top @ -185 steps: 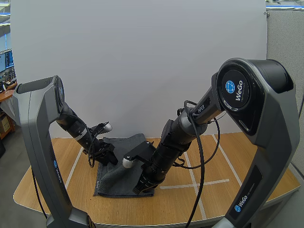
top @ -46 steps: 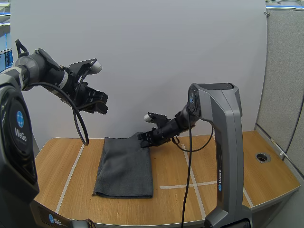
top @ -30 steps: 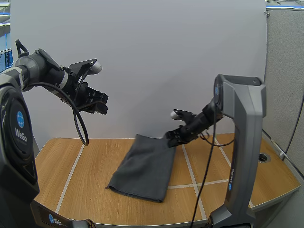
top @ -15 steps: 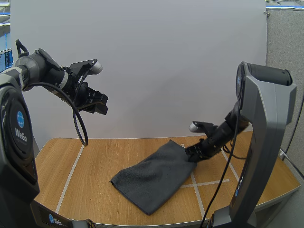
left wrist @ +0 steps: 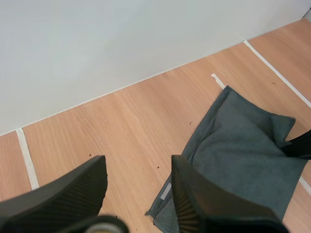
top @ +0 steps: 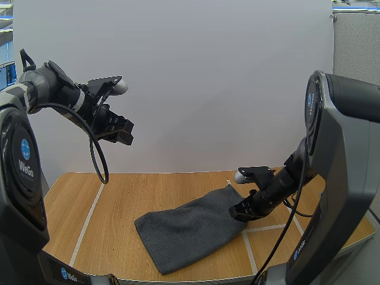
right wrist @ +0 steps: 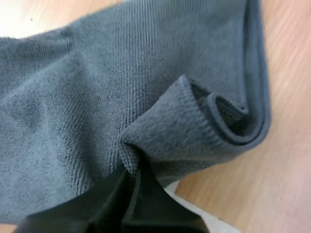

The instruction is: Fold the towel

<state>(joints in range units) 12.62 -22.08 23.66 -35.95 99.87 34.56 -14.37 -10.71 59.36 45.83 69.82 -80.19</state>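
Observation:
A folded dark grey towel (top: 190, 228) lies slantwise on the wooden table (top: 119, 196), its far corner raised at the right. My right gripper (top: 238, 211) is shut on that corner; in the right wrist view the fingertips (right wrist: 131, 182) pinch a bunched fold of the towel (right wrist: 97, 102). My left gripper (top: 123, 132) hangs high above the table's left side, open and holding nothing. From the left wrist view its two fingers (left wrist: 194, 199) stand apart over bare wood, and the towel (left wrist: 243, 150) lies beyond them.
White tape lines (top: 89, 211) cross the table. A white wall panel (top: 178, 71) stands right behind the table's far edge. My right arm's base column (top: 338, 196) rises at the table's right front.
My right gripper has dragged the towel's corner rightward and toward the front, and the towel has swung from lying lengthwise to slanting across the table. The left arm stays raised.

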